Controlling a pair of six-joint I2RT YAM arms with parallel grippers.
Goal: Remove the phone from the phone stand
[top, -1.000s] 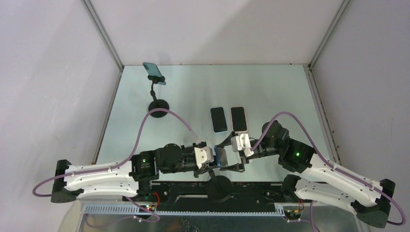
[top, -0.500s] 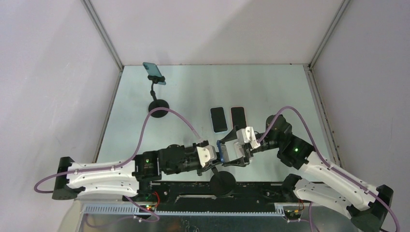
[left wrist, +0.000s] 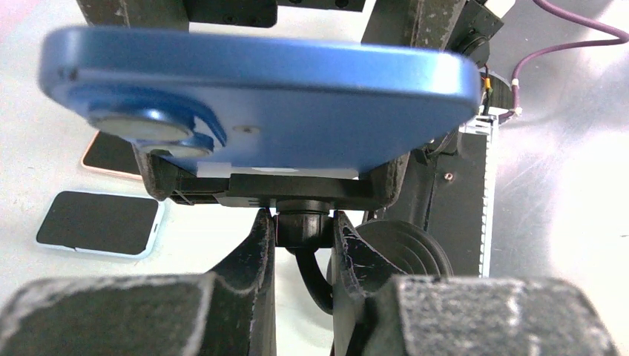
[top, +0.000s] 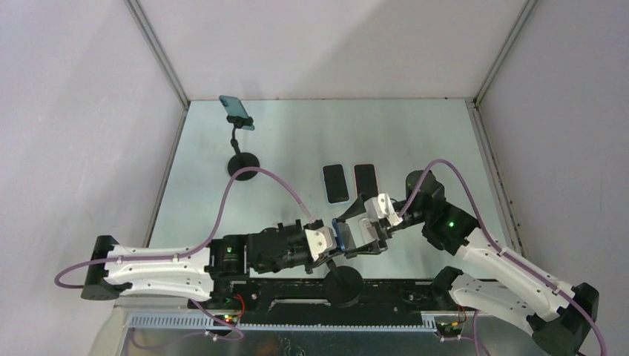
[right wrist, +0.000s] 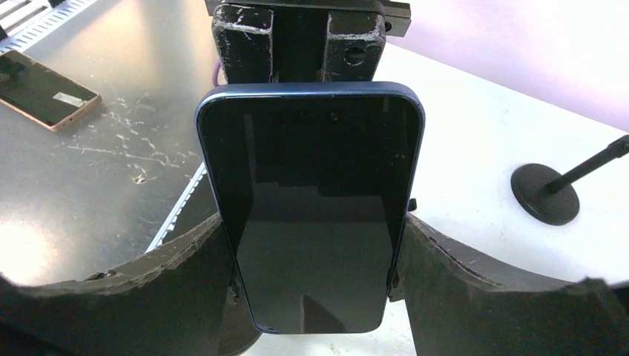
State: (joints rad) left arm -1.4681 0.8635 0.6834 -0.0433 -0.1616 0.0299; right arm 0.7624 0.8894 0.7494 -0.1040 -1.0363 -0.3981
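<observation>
A blue phone (top: 342, 236) sits in the clamp of a black phone stand (top: 343, 285) at the near middle of the table. In the left wrist view I see the phone's blue back (left wrist: 259, 104), the clamp (left wrist: 297, 185) and the stand's round base (left wrist: 404, 252). My left gripper (left wrist: 303, 231) is shut on the stand's neck joint just under the clamp. In the right wrist view the phone's dark screen (right wrist: 311, 215) faces me. My right gripper (right wrist: 311, 267) is shut on its two long sides, and it shows from above in the top view (top: 365, 231).
A second stand (top: 243, 162) holds a teal phone (top: 237, 111) at the far left. Two phones lie flat mid-table: a light-blue one (top: 335, 183) and a pink one (top: 366, 180). A black rail (top: 297, 293) runs along the near edge.
My right gripper has moved slightly towards the far side, still on the blue phone. My left arm and the stand have shifted slightly right. Little has changed in the last half second.
</observation>
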